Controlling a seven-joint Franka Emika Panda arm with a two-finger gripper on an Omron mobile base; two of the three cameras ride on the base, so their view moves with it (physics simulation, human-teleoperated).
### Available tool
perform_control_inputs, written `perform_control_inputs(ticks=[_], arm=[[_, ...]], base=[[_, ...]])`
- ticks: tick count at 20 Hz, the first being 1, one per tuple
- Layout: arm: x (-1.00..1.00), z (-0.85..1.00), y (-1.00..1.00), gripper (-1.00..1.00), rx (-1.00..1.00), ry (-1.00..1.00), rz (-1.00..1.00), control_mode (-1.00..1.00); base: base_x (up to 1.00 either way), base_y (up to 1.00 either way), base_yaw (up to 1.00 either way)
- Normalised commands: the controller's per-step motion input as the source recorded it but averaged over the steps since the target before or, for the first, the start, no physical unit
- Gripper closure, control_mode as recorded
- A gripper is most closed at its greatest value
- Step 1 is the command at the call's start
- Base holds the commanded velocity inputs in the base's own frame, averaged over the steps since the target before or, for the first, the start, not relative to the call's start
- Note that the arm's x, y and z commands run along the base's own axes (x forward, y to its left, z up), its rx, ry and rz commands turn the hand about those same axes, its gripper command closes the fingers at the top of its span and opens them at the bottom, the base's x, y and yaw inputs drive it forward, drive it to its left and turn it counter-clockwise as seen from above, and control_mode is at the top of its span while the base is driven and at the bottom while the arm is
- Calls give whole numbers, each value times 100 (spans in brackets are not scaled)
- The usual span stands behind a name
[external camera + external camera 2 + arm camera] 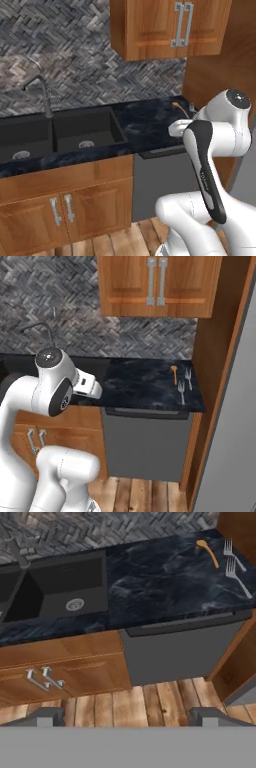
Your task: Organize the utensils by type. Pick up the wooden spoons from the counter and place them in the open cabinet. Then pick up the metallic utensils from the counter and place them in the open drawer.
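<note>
The hand (128, 714) is hanging well back from the table (150, 577), above the plank floor (145, 702), with its two finger tips (45, 716) standing wide apart and nothing between them. An orange-brown wooden spoon (207, 552) is lying on the black marbled table near its far right corner, bowl end toward the herringbone backsplash (100, 529). Two metal forks are lying just beside it on the right: the rear fork (231, 553) is sitting closer to the wall and the front fork (237, 576) nearer the table's front edge, tines pointing toward the backsplash. In the right base view the spoon (173, 374) and the forks (188, 377) (181, 391) are grouped close to the tall wooden side panel (215, 356). A dark double sink (60, 587) with a faucet (42, 92) is occupying the table's left part. A wall cabinet (155, 286) with silver bar handles is hanging above, doors appearing closed. A grey dishwasher front (175, 654) is sitting under the table's right part.
</note>
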Motion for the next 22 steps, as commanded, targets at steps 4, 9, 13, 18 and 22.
perform_control_inputs(ticks=[4, 9, 13, 18, 22], arm=[[0, 0, 0, -100, 0, 0, 0, 100], [0, 0, 0, -100, 0, 0, 0, 100], [0, 0, 0, -100, 0, 0, 0, 100], [0, 0, 0, -100, 0, 0, 0, 100], [0, 0, 0, -100, 0, 0, 0, 100]], base=[[44, -46, -4], [55, -28, -14], [53, -13, -10], [51, -14, -8], [51, -16, -3]])
